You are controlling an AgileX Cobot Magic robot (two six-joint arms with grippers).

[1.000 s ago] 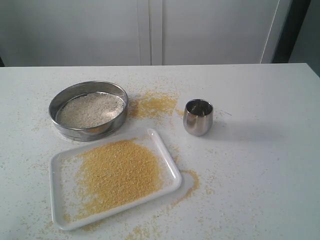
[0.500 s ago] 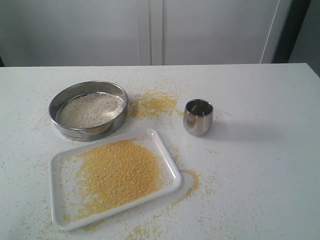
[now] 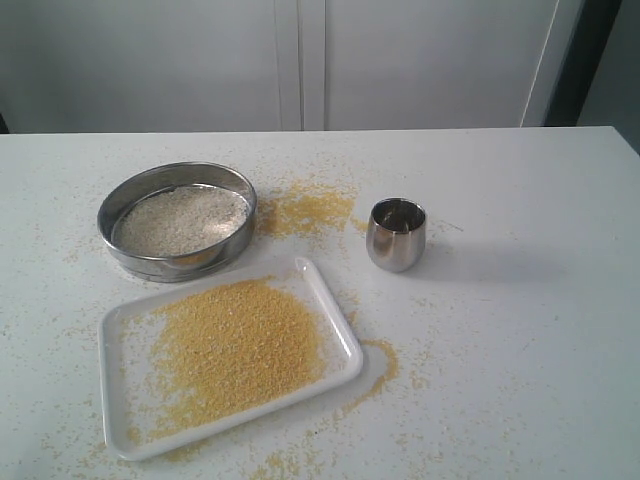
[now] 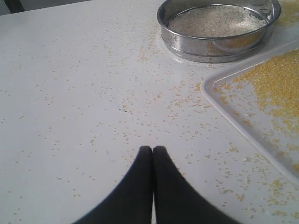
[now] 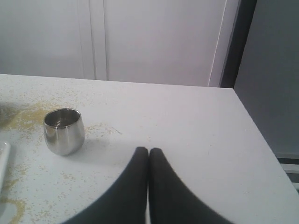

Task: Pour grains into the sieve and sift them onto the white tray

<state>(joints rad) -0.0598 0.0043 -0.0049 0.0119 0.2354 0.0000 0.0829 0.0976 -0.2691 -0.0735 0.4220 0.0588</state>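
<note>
As the left gripper (image 4: 153, 148) and right gripper (image 5: 148, 149) sit clenched empty, the sieve (image 4: 196, 46) lies ahead, nearer the left fingers (image 4: 135, 186).

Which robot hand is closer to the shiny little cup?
The right one. The right gripper, shut, sits a little way from the steel cup. The left gripper is over by the sieve and white tray, with no cup in its view.
</note>
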